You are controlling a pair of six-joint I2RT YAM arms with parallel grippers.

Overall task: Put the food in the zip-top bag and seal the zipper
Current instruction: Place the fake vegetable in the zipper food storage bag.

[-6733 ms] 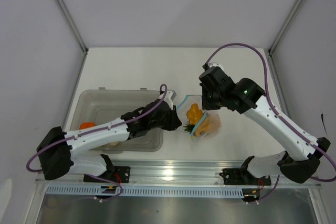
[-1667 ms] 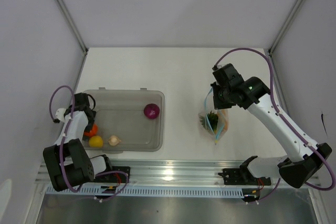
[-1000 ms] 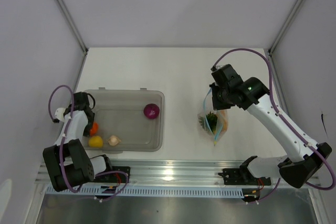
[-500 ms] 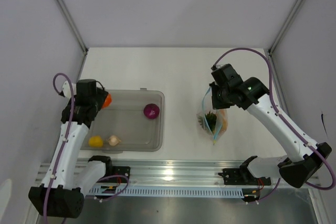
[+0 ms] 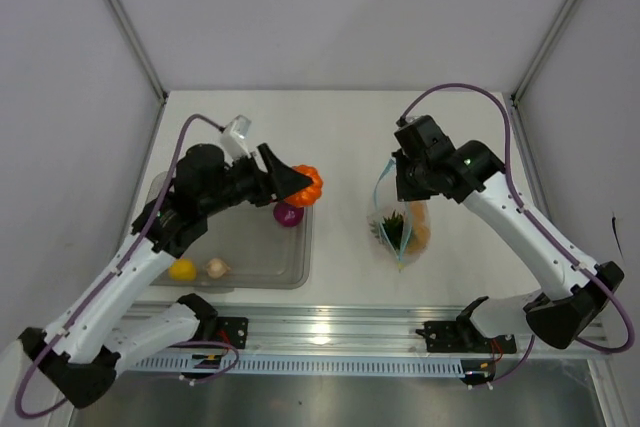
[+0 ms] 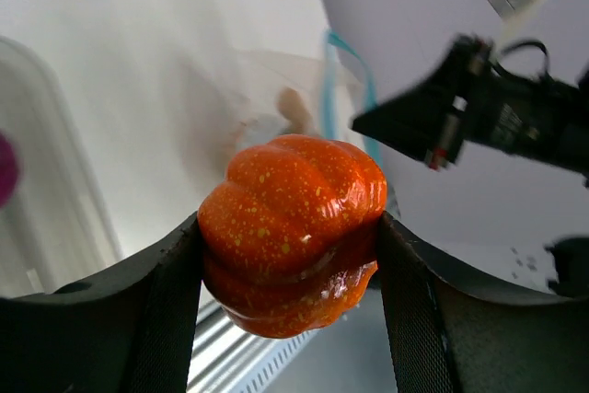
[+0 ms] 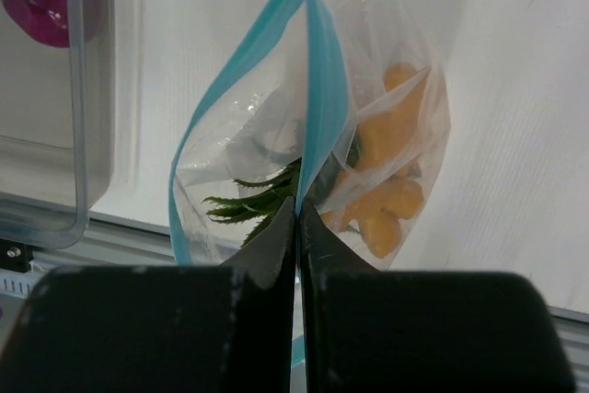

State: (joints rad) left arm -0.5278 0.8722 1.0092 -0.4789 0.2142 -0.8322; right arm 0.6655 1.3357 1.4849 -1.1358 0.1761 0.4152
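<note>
The left gripper [image 5: 292, 183] is clamped on an orange fruit [image 6: 293, 218], one finger on each side. It holds the fruit in the air above the far right corner of the grey tub [image 5: 232, 287], which stands by the near left corner of the tabletop [image 5: 340, 127]. The fruit is turned toward the zip-top bag [image 5: 401, 235], so I judge that it is on its way from the tub to the bag.

The right gripper [image 7: 296, 213] has its fingers pressed together on one side of the zipper [image 7: 317, 89], the light blue strip at the bag's mouth. It holds this side up over the right half of the tabletop, rather toward the near edge. The other side of the strip bows away to the left, so the mouth stands open in a loop. That seems to be the reason for this grip: the weight of the contents pulls the bag down and the opening faces the coming fruit.

Inside the bag I can see a leafy green piece [image 7: 250, 200] and orange pieces [image 7: 391, 181] (how many, I cannot tell through the crinkled plastic).

In the tub there remain a purple onion [image 5: 288, 214] at the far right corner, and a lemon [image 5: 182, 269] and a garlic bulb [image 5: 216, 267] close together along the near wall. The zipper is not yet sealed.
</note>
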